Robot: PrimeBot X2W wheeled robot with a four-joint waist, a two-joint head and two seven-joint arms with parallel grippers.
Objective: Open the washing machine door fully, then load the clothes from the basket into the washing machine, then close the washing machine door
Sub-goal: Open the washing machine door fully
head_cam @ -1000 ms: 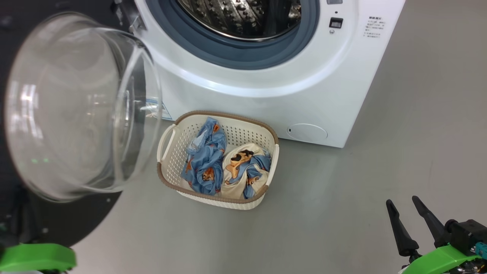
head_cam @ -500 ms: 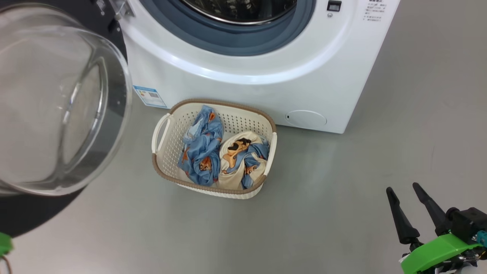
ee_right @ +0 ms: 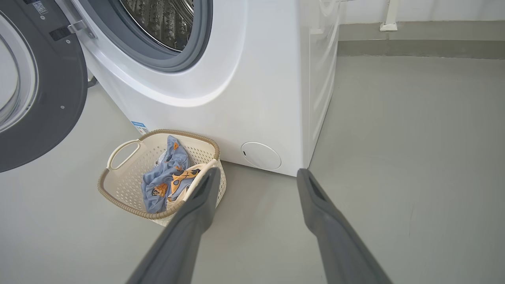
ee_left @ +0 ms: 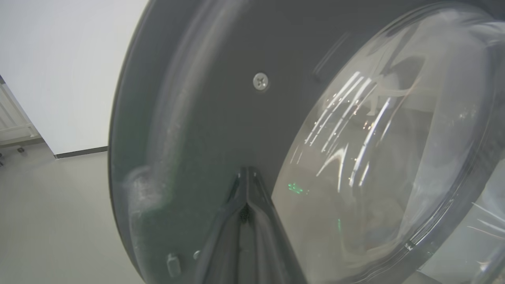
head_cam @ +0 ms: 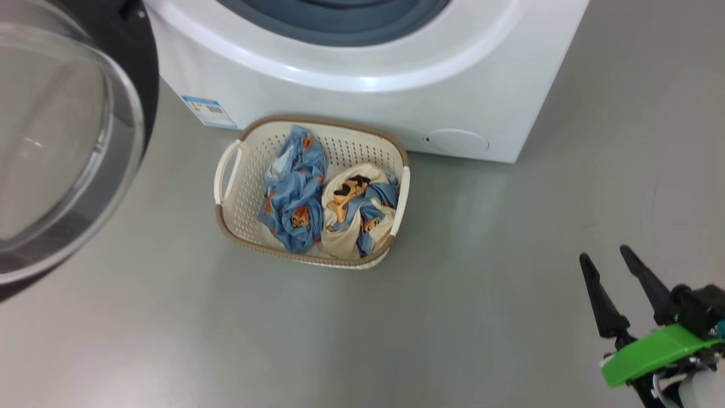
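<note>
**Left gripper** (ee_left: 246, 173): fingers clenched together with nothing between them. Its tips are at the dark inner rim of the large round washing machine door with the clear glass bowl (ee_left: 221, 98). Contact cannot be confirmed.

**Right gripper** (head_cam: 604, 255): fingers spread apart and empty, above the grey floor (head_cam: 481, 317).

**View differences:** The right wrist view shows the perforated steel drum (ee_right: 165, 19) and the grey rubber ring (ee_right: 197, 47) of the big white front-loading washing machine (head_cam: 351, 107), ahead of and above the right fingers. The head view shows both garments.

**Task items:** The small cream perforated plastic basket (head_cam: 249, 187) stands ahead and left of the right gripper, well apart from it. Its long axis runs parallel to the machine front, with one handle at each end. The light blue garment with orange prints (head_cam: 294, 192) and the cream garment (head_cam: 351, 226) lie side by side inside. The door stands swung open.
</note>
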